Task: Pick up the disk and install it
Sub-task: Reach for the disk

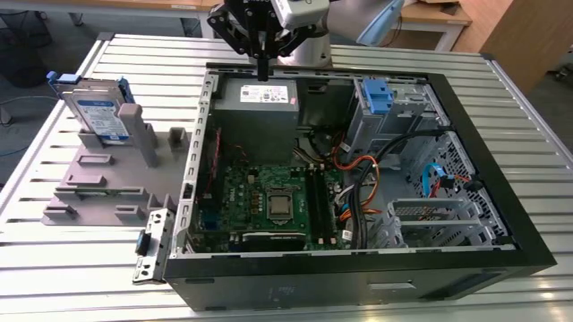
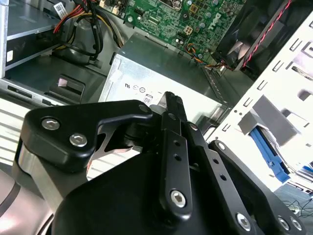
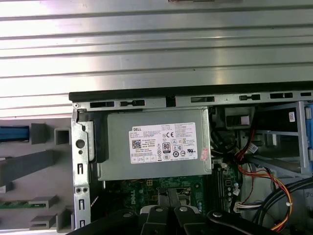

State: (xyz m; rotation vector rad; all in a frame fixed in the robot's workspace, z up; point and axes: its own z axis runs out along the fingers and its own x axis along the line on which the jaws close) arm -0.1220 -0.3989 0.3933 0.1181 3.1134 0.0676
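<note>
The disk [image 1: 98,111], a silver-grey drive with a blue-and-white label and blue frame, stands on edge in a grey fixture [image 1: 98,181] on the exterior view's left, outside the computer case. Its blue edge [image 3: 12,133] appears in the first wrist view. My gripper [image 1: 262,69] hangs over the back wall of the case, just above the grey power-supply box [image 1: 257,100], well apart from the disk. Its black fingers [image 2: 171,100] are shut together with nothing between them, and they also appear in the first wrist view [image 3: 168,208].
The open black case [image 1: 358,268] lies on a slatted metal table [image 1: 80,268], with a green motherboard [image 1: 273,201], loose cables [image 1: 358,174] and metal drive cages [image 1: 430,221] inside. A bare blue bracket [image 1: 378,94] sits in the rear bay. The power-supply box carries a white sticker [image 3: 164,144].
</note>
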